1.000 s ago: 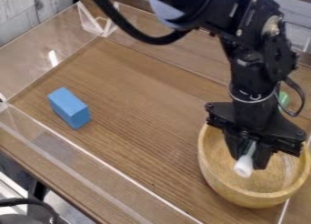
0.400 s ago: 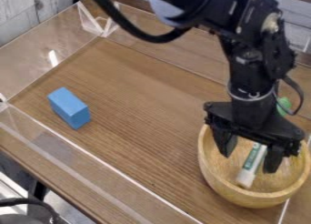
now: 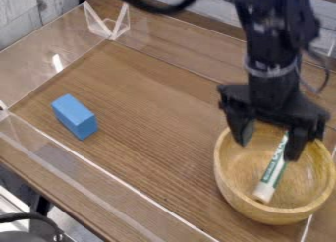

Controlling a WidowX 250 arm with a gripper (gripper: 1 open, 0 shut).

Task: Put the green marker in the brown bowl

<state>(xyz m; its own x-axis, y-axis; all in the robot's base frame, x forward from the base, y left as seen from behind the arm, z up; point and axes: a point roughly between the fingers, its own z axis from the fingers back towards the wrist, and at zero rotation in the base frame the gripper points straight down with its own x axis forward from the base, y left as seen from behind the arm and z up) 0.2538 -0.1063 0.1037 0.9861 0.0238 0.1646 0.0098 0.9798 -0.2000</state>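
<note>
The arm reaches down from above, its gripper (image 3: 274, 140) pointing steeply down over the brown bowl (image 3: 242, 195), jaws spread wide and empty. The green marker (image 3: 272, 169) lies inside the bowl, below the fingers.

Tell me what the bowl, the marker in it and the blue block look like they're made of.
Brown bowl: likely wood, matte, with faint grain and a thick pale rim. Green marker: probably smooth plastic, white barrel with green print. Blue block: uniform matte blue; foam, plastic or painted wood, can't tell.
</note>
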